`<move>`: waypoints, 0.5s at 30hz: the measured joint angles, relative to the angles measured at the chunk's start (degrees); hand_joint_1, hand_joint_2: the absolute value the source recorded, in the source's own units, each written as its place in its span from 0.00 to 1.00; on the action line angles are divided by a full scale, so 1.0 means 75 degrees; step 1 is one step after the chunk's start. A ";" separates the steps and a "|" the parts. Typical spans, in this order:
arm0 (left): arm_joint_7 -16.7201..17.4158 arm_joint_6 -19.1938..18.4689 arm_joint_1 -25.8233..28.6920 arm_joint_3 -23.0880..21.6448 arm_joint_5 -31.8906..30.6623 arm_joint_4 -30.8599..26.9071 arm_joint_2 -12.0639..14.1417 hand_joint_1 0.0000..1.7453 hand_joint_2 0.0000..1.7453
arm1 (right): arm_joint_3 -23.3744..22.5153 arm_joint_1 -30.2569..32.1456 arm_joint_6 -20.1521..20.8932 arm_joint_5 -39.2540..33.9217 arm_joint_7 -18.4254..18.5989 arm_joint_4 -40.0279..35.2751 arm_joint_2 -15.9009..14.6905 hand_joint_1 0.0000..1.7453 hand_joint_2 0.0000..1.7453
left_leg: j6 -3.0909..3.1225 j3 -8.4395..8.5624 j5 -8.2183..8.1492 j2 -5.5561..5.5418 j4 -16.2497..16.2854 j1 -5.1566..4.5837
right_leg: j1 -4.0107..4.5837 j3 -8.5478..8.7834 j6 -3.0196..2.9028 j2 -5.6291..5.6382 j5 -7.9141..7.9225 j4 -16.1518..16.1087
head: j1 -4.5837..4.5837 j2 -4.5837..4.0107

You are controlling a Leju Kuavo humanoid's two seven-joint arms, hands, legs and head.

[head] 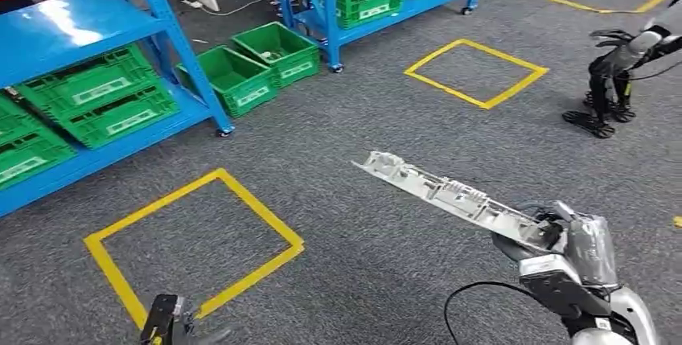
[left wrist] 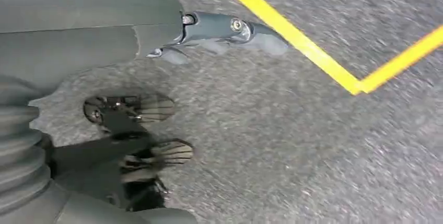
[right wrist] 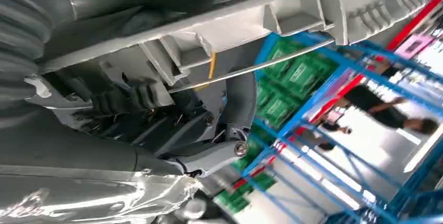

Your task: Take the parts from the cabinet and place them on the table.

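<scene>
Head view, going left to right — blue shelving [head: 96, 27] stacked with green crates [head: 100, 96], yellow floor squares [head: 193, 240], left hand [head: 165, 325] hanging low with nothing in it, fingers loosely apart. Gripping one end of a long grey part [head: 450, 196] in the right hand [head: 563, 244], held out level over grey carpet. Carrying step by the look of it — still needing a table to set it on. Another robot [head: 619, 71] standing far right, possibly in the way.
</scene>
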 joint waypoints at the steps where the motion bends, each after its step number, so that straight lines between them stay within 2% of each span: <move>1: 0.0099 0.0044 -0.0018 -0.0029 -0.0023 0.0000 -0.0017 0.00 1.00 | -0.0041 0.0039 -0.0076 -0.0020 -0.0012 -0.0012 0.0000 1.00 1.00 | -0.0074 -0.0032 -0.0006 0.0058 0.0018 -0.0014 | -0.0042 -0.0038 0.0054 0.0041 0.0038 -0.0030 | 0.0006 0.0000; 3: 0.0292 0.0111 0.0002 -0.0099 -0.0035 0.0000 -0.0017 0.00 1.00 | -0.0108 0.0131 -0.0175 -0.0044 -0.0020 -0.0032 0.0000 1.00 1.00 | -0.0010 -0.0043 0.0023 0.0111 0.0002 -0.0054 | -0.0090 -0.0048 0.0160 0.0136 0.0104 -0.0108 | 0.0003 0.0000; 4: 0.0341 0.0125 0.0003 -0.0137 -0.0041 0.0000 -0.0023 0.00 1.00 | -0.0157 0.0169 -0.0189 -0.0041 -0.0020 -0.0064 0.0000 1.00 1.00 | 0.0042 -0.0023 0.0101 0.0196 -0.0088 0.0018 | -0.0072 -0.0078 0.0176 0.0100 0.0091 -0.0070 | -0.0006 0.0000; 5: 0.0358 0.0140 0.0003 -0.0143 -0.0044 0.0000 -0.0017 0.00 1.00 | -0.0192 0.0191 -0.0230 -0.0044 -0.0020 -0.0082 0.0000 1.00 1.00 | 0.0068 -0.0015 0.0108 0.0236 -0.0095 0.0020 | -0.0043 -0.0167 0.0207 -0.0180 -0.0040 0.0068 | 0.0032 0.0000; 6: 0.0379 0.0143 0.0010 -0.0143 -0.0041 0.0000 -0.0014 0.00 1.00 | -0.0210 0.0185 -0.0230 -0.0043 -0.0020 -0.0090 -0.0003 1.00 1.00 | 0.0095 -0.0016 0.0106 0.0284 -0.0094 0.0021 | -0.0050 -0.0331 0.0243 -0.0354 -0.0304 0.0464 | 0.0085 0.0000; 8: 0.0422 0.0143 0.0055 -0.0149 -0.0044 0.0000 -0.0017 0.00 1.00 | -0.0230 0.0215 -0.0248 -0.0049 -0.0029 -0.0131 0.0000 1.00 1.00 | 0.0100 -0.0019 0.0103 0.0415 -0.0091 0.0017 | -0.0064 -0.0908 0.0314 -0.0506 -0.0912 0.1752 | 0.0087 0.0000; 9: 0.0437 0.0140 0.0068 -0.0157 -0.0049 0.0000 -0.0020 0.00 1.00 | -0.0265 0.0240 -0.0259 -0.0046 -0.0038 -0.0137 0.0000 1.00 1.00 | 0.0099 -0.0019 0.0103 0.0477 -0.0091 0.0018 | -0.0066 -0.1108 0.0340 -0.0516 -0.1071 0.2222 | 0.0096 0.0000; 10: 0.0440 0.0125 0.0069 -0.0175 -0.0070 0.0000 -0.0026 0.00 1.00 | -0.0306 0.0266 -0.0297 -0.0043 -0.0038 -0.0143 0.0000 1.00 1.00 | 0.0097 -0.0016 0.0101 0.0526 -0.0090 0.0021 | -0.0076 -0.1130 0.0364 -0.0521 -0.1022 0.2286 | 0.0093 0.0000; 11: 0.0440 0.0105 0.0060 -0.0204 -0.0090 0.0000 -0.0038 0.00 1.00 | -0.0347 0.0277 -0.0329 -0.0041 -0.0038 -0.0149 0.0000 1.00 1.00 | 0.0091 -0.0012 0.0099 0.0558 -0.0088 0.0025 | -0.0091 -0.0953 0.0373 -0.0528 -0.0822 0.2001 | 0.0096 0.0000; 12: 0.0440 0.0087 0.0041 -0.0218 -0.0090 0.0000 -0.0049 0.00 1.00 | -0.0379 0.0277 -0.0344 -0.0046 -0.0038 -0.0154 0.0000 1.00 1.00 | 0.0066 0.0000 0.0086 0.0590 -0.0085 0.0034 | -0.0110 -0.0626 0.0381 -0.0548 -0.0537 0.1412 | 0.0090 0.0000; 13: 0.0437 0.0078 0.0016 -0.0242 -0.0090 0.0000 -0.0073 0.00 1.00 | -0.0393 0.0277 -0.0344 -0.0061 -0.0038 -0.0175 0.0000 1.00 1.00 | 0.0030 0.0016 0.0065 0.0615 -0.0067 0.0049 | -0.0132 -0.0179 0.0411 -0.0621 -0.0236 0.0636 | 0.0096 0.0000; 14: 0.0437 0.0076 -0.0013 -0.0271 -0.0087 -0.0003 -0.0079 0.00 1.00 | -0.0399 0.0270 -0.0344 -0.0067 -0.0044 -0.0187 0.0000 1.00 1.00 | -0.0041 0.0026 0.0029 0.0634 -0.0023 0.0017 | -0.0155 0.0161 0.0466 -0.0783 -0.0171 0.0013 | 0.0096 0.0000; 15: 0.0437 0.0081 -0.0037 -0.0285 -0.0090 -0.0006 -0.0052 0.00 1.00 | -0.0399 0.0256 -0.0344 -0.0075 -0.0049 -0.0195 0.0000 1.00 1.00 | -0.0087 0.0006 -0.0004 0.0632 0.0023 -0.0035 | -0.0144 0.0216 0.0387 -0.0720 -0.0191 -0.0009 | 0.0111 0.0000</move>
